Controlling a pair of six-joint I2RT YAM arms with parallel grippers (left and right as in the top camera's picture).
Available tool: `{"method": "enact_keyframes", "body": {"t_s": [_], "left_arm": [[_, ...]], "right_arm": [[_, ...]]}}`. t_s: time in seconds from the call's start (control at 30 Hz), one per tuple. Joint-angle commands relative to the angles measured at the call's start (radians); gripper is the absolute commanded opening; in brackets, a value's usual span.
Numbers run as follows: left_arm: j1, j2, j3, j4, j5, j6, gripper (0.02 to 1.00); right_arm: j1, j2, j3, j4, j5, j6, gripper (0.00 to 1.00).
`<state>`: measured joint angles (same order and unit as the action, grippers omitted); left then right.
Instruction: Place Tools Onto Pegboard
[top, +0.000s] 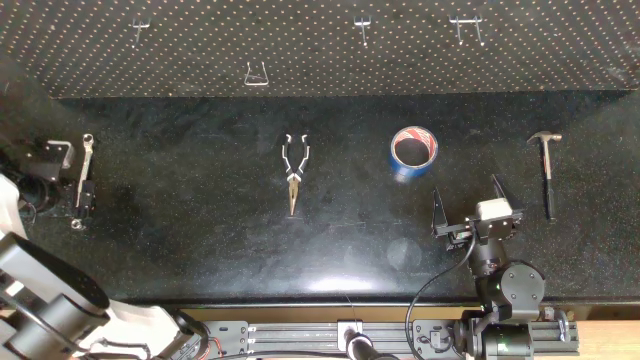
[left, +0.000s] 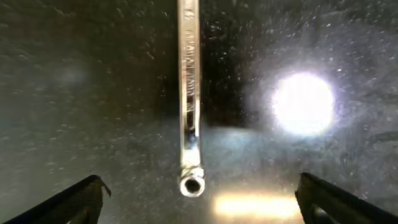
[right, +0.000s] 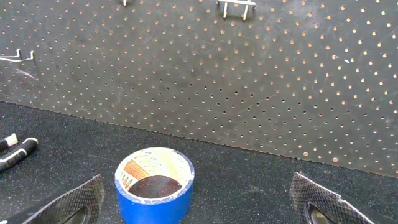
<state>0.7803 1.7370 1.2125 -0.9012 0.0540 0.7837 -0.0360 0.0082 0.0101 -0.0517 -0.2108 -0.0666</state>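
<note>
Left wrist view puts the left gripper (left: 200, 184) above the black table (left: 74, 93) with its fingers spread wide, and the wrench (left: 189, 87) lies lengthwise between them, clear of both. In the right wrist view the right gripper (right: 198, 182) is just as wide, holding nothing, with the blue tape roll (right: 154, 186) just ahead and the pegboard (right: 261, 81) behind it. On the top view the pliers (top: 294, 172) lie mid-table and the hammer (top: 546, 170) at the right end.

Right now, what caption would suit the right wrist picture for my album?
The open right hand faces a blue tape roll, the pegboard and its metal hooks beyond.
</note>
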Motion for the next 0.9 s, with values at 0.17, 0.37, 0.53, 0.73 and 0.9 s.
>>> {"method": "enact_keyframes", "body": {"t_s": [0.17,0.37,0.53,0.73,0.9], "left_arm": [[-0.010,0.111,0.058,-0.003,0.056,-0.063,0.993],[-0.010,0.163,0.115,-0.022,0.056,-0.071,0.996],[-0.010,0.202,0.117,-0.010,0.055,-0.071,0.996],[-0.052,0.207,0.135,0.028,0.020,-0.070,0.993],[-0.081,0.214,0.138,0.042,0.003,-0.072,0.993]], "right_arm": [[0.007,-0.007,-0.006,0.001,0.002,-0.014,0.976],[0.007,-0.007,-0.006,0.001,0.002,-0.014,0.976],[0.007,-0.007,-0.006,0.001,0.002,-0.014,0.976],[0.007,-0.007,-0.006,0.001,0.002,-0.014,0.976],[0.007,-0.007,-0.006,0.001,0.002,-0.014,0.976]]}}
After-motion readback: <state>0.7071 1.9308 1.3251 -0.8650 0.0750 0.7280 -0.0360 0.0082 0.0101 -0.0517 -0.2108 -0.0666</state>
